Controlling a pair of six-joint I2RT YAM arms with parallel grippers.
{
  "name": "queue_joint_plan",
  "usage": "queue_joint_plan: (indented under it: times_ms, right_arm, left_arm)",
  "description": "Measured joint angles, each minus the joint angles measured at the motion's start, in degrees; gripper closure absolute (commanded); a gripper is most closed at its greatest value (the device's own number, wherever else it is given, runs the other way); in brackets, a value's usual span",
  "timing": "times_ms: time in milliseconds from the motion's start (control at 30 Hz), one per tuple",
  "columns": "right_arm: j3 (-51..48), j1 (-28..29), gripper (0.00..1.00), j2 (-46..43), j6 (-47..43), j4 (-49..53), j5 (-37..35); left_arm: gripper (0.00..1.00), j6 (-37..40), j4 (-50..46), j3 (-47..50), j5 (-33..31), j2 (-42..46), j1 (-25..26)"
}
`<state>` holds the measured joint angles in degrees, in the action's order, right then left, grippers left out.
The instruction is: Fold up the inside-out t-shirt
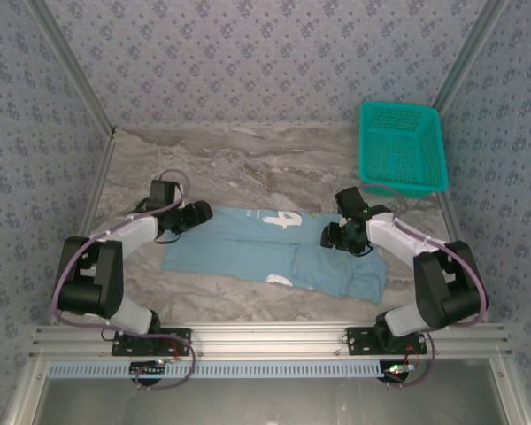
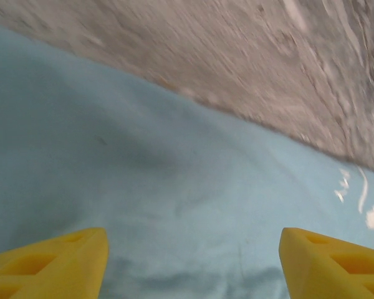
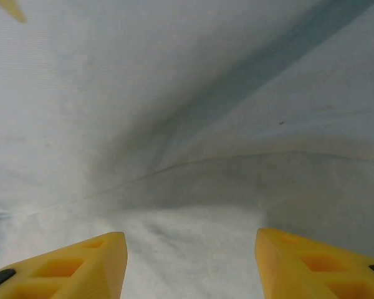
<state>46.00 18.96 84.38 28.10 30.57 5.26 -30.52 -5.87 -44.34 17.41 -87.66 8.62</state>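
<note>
Inside-out t-shirt (image 1: pixel 274 252) lies flat, bare table (image 1: pixel 248 159) beyond its edges, left tool (image 1: pixel 205 214) and right tool (image 1: pixel 327 235) both spread wide.

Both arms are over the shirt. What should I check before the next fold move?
1. The left tool is open, nothing between its fingers: ok.
2. The right tool is open, no cloth pinched: ok.
3. The shirt is wholly on the table: ok.
4. The shirt lies smooth: not ok, a crease runs ahead of the right tool.
5. The basket stands apart from the shirt: ok.
6. Which end is the collar: cannot tell.
</note>
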Motion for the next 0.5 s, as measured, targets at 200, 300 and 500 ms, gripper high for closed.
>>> queue_joint_plan:
  times_ms: [200,300,500]
  right_arm:
    - [1.6,-2.2,0.44,4.7,-0.5,-0.8,0.6]
    - [2.0,-2.7,0.44,5.4,-0.7,-1.1,0.8]
    - [2.0,-3.7,0.45,5.5,-1.6,-1.5,2.0]
  left_arm:
    - [0.29,-0.2,0.3,-0.7,-3.2,-3.5,-1.2]
    - [0.29,-0.2,1.7,3.1,-5.3,-1.1,-1.4]
    - [0.27,0.3,1.5,8.9,-10.1,5.7,-1.5]
